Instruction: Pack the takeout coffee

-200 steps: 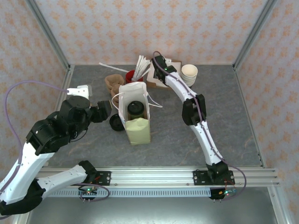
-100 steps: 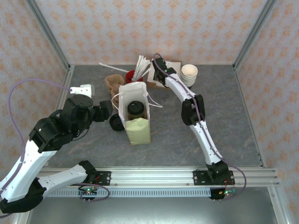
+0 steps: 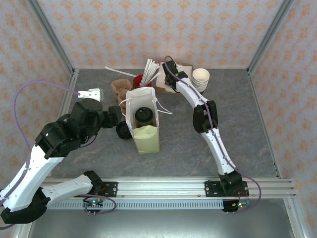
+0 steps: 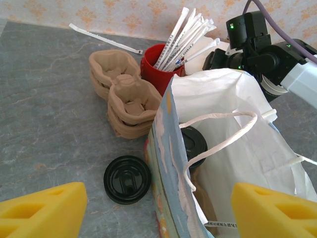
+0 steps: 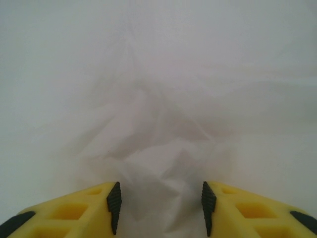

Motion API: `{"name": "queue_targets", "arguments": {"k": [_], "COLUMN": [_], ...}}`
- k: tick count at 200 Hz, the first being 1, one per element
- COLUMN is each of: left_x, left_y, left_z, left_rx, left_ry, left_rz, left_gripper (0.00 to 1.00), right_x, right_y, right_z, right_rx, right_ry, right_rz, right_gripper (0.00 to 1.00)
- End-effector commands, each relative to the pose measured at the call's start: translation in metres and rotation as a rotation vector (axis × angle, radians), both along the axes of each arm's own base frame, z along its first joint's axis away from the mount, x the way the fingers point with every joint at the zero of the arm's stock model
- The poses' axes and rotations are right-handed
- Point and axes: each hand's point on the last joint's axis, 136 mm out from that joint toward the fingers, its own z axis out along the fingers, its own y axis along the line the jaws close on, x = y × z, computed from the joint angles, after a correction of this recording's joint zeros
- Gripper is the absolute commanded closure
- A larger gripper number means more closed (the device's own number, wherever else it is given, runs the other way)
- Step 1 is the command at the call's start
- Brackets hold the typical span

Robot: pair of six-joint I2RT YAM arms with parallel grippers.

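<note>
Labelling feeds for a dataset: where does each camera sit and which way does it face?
Top external: above and behind the bases, looking down at the table; both arms show.
Left wrist: on the left arm, facing the white bag; the left fingers show.
Right wrist: close against crumpled white material; the right fingers show.
Shared: top and left wrist both show the bag holding the lidded cup.

One bag [image 4: 233,94]; one lidded cup [image 4: 193,144]; one red cup [image 4: 156,74]; one carrier stack [image 4: 129,99].
</note>
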Motion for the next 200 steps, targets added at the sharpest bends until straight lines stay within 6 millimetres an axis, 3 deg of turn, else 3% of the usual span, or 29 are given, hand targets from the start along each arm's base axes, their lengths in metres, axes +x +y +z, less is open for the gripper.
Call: {"name": "queue_targets", "arguments": {"k": [1, 22, 122, 165, 200], "left_x": [0.002, 0.001, -0.004, -0.007, -0.007], "left_y": [0.005, 0.007, 0.014, 0.019, 0.018], "left_z": [0.013, 0.013, 0.014, 0.014, 0.014], "left_rx": [-0.015, -0.017, -0.015, -0.013, -0.019], "left_ry": [-0.040, -0.040, -0.051, -0.064, -0.066], "left_rz": [0.025, 0.030, 0.046, 0.057, 0.052], "left_gripper": [0.23, 0.23, 0.23, 0.23, 0.23], "right_x": [0.001, 0.002, 0.008, 0.003, -0.007], "right_y": [0.002, 0.005, 0.006, 0.006, 0.004], "right_z": [0.000, 0.012, 0.094, 0.144, 0.198], "right_rx": [0.021, 0.040, 0.054, 0.085, 0.083], "right_ry": [0.006, -0.011, -0.156, -0.228, -0.312], "right_rz": [0.002, 0.009, 0.040, 0.058, 0.055], "right_gripper": [0.57, 0.65, 0.84, 0.93, 0.96]}}
